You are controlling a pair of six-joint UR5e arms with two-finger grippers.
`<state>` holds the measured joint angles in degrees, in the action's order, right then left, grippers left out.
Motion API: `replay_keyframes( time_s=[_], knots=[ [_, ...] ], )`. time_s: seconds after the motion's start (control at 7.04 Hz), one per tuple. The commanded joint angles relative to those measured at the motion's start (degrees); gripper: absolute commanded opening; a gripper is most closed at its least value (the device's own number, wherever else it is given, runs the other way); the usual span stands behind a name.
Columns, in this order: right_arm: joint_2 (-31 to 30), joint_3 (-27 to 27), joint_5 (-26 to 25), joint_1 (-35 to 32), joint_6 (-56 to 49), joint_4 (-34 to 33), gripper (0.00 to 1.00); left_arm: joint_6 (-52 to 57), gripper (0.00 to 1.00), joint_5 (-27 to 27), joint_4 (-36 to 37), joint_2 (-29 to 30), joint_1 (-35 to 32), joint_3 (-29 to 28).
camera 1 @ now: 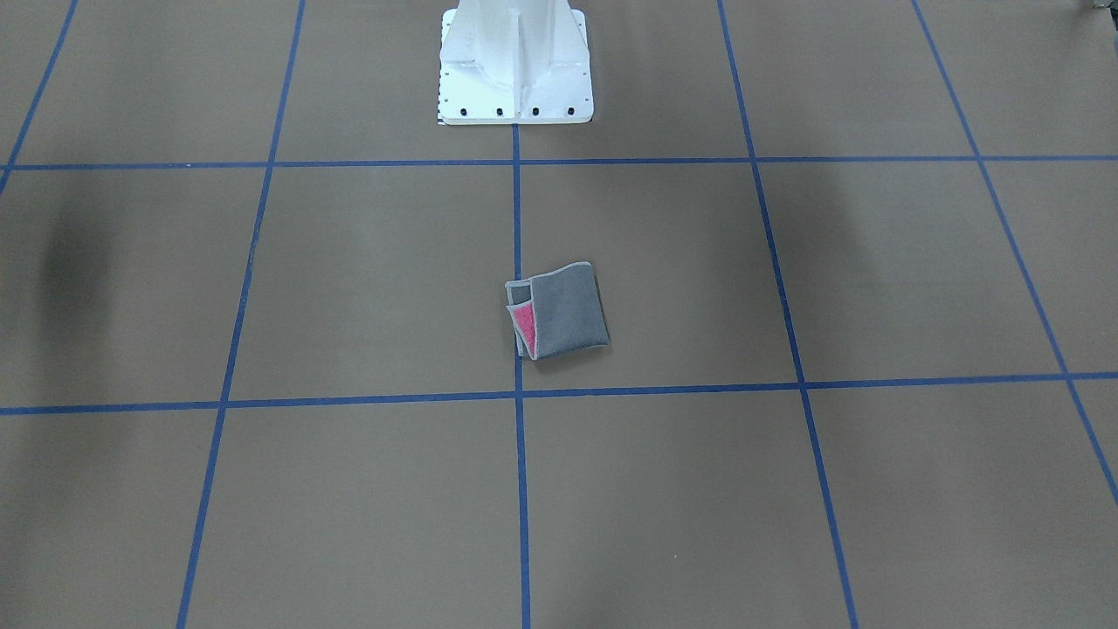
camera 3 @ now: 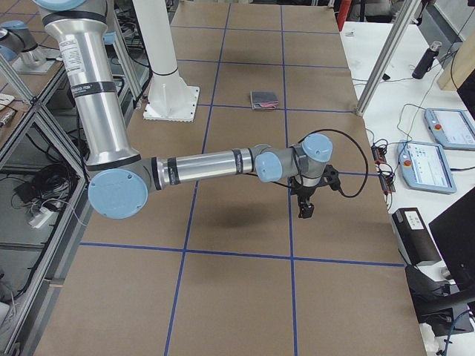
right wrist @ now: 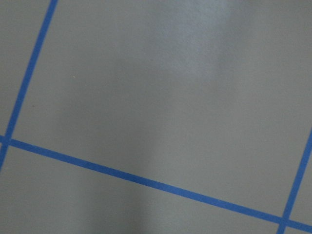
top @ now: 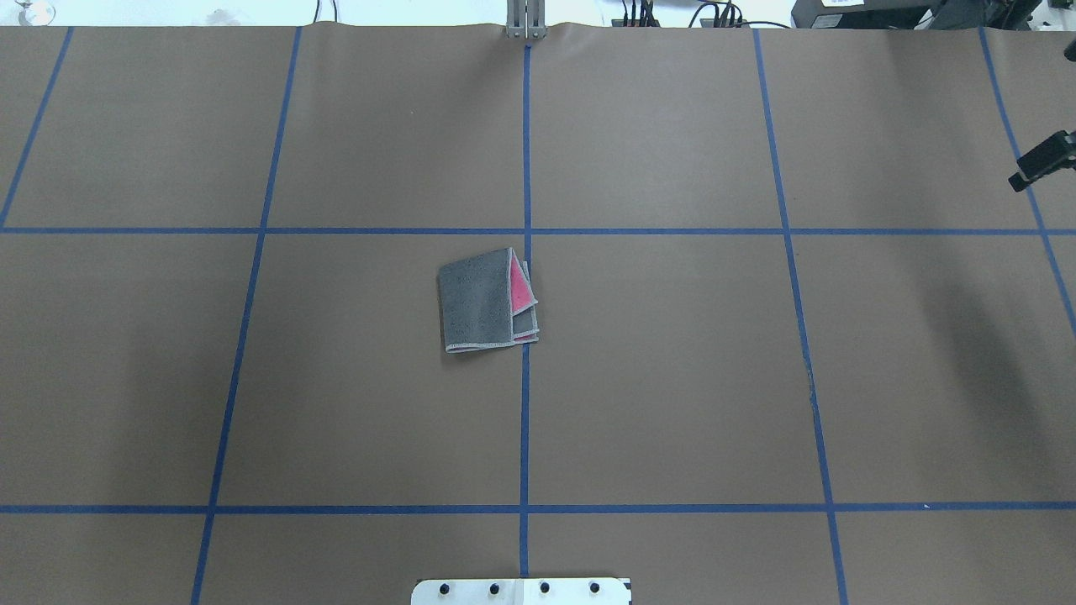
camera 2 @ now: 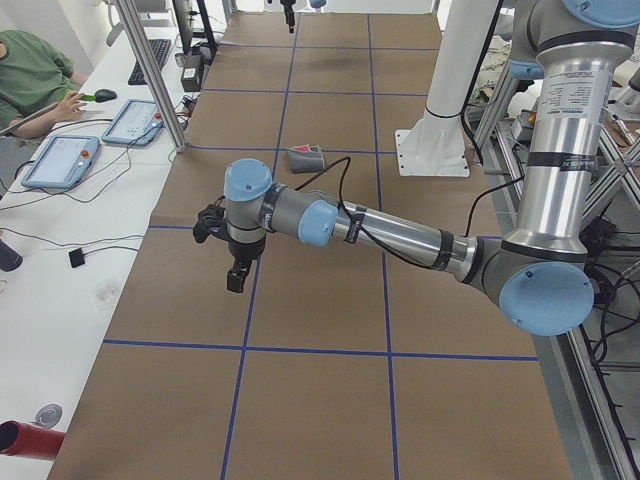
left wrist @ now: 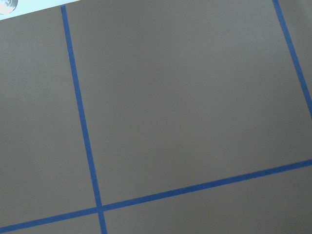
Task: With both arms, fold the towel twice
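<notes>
The towel (camera 1: 568, 310) lies folded into a small square near the table's middle, grey face up, with a pink triangle showing at one open edge (top: 521, 290). It also shows small in the side views (camera 2: 305, 157) (camera 3: 263, 99). Nothing touches it. My left gripper (camera 2: 235, 280) hangs above the table's left end, far from the towel. My right gripper (camera 3: 304, 210) hangs above the right end. Both show in the side views, and they are open. Each wrist view shows brown table and blue tape lines.
The white pedestal base (camera 1: 515, 70) stands behind the towel. A side desk holds tablets (camera 2: 60, 160) and cables, with a person (camera 2: 30, 75) seated there. A tablet (camera 3: 427, 167) lies beside the right end. A small black part (top: 1042, 160) pokes in at the overhead view's right edge.
</notes>
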<state>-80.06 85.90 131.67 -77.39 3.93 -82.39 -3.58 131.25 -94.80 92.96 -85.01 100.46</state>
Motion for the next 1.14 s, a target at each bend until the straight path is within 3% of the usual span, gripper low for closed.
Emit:
replay_keyframes(
  time_s=[0.0, 0.28, 0.43, 0.71, 0.99],
  knots=[
    [-6.2, -2.8, 0.9, -4.1, -0.2, 7.5, 0.99, 1.1, 1.00, -0.3, -1.1, -6.0, -0.2, -2.1],
    [-9.6, -2.3, 3.4, -6.9, -0.2, 7.3, 1.00, 1.0, 1.00, 0.3, -2.6, -9.7, -0.4, -1.2],
    [-9.6, -1.6, 7.2, -10.0, -0.2, 6.5, 1.00, 0.9, 1.00, 2.5, -1.5, -10.9, -0.6, 1.1],
    [-9.2, 6.4, 7.9, -12.1, -0.3, -7.0, 1.00, 0.9, 1.00, 5.3, 0.9, -12.1, -2.3, 2.2],
    [-10.9, 8.3, 7.9, -12.7, -0.4, -8.0, 1.00, 0.9, 1.00, 5.0, 0.9, -13.7, -3.1, 3.4]
  ],
)
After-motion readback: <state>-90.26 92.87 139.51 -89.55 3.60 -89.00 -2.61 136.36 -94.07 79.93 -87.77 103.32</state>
